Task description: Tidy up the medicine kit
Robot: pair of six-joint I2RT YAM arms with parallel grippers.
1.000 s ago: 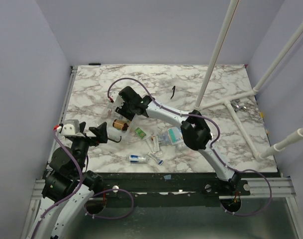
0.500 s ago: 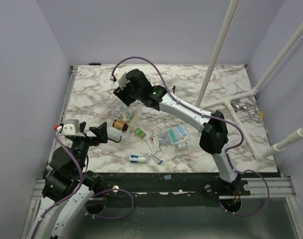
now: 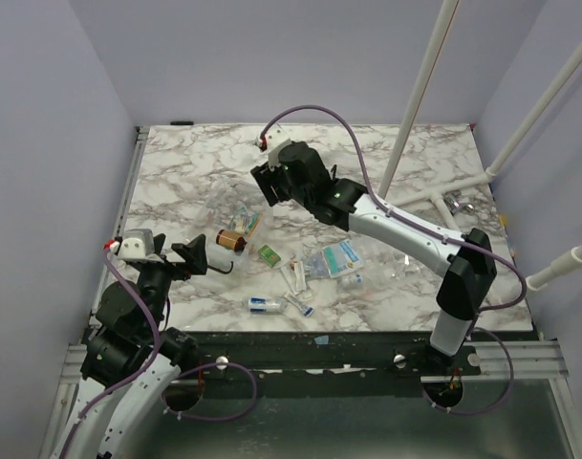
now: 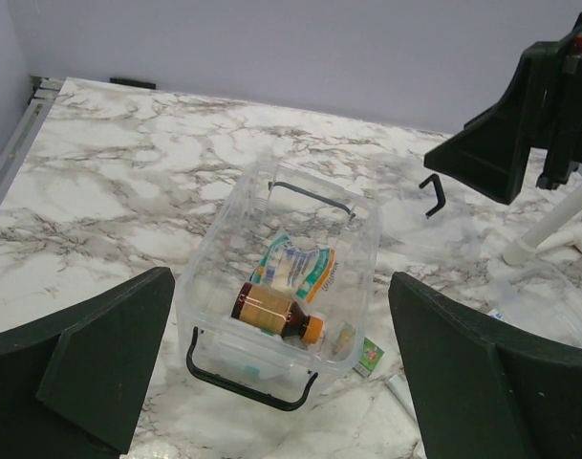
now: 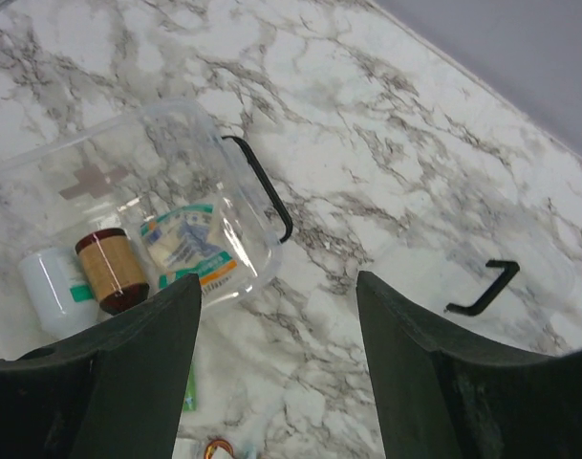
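**Medicine kit on the marble table, both grippers clear of it**

The table (image 3: 176, 163) carries the medicine kit (image 4: 219, 258) left of centre, between the two grippers. The right arm (image 3: 405, 229) rises from the near right edge to its elbow, then reaches left and far across the table. The right gripper (image 5: 276, 287) hangs above bare marble just beside the kit's far end, jaws apart and empty. The left arm (image 3: 128, 316) stays folded at the near left corner. The left gripper (image 3: 195, 258) is level, spread wide, empty and aimed at the kit. The kit's long axis runs straight away from the left gripper, with one black handle (image 4: 252, 382) at the near end. Inside lie a printed packet (image 4: 300, 268) and a brown bottle (image 4: 271, 311).
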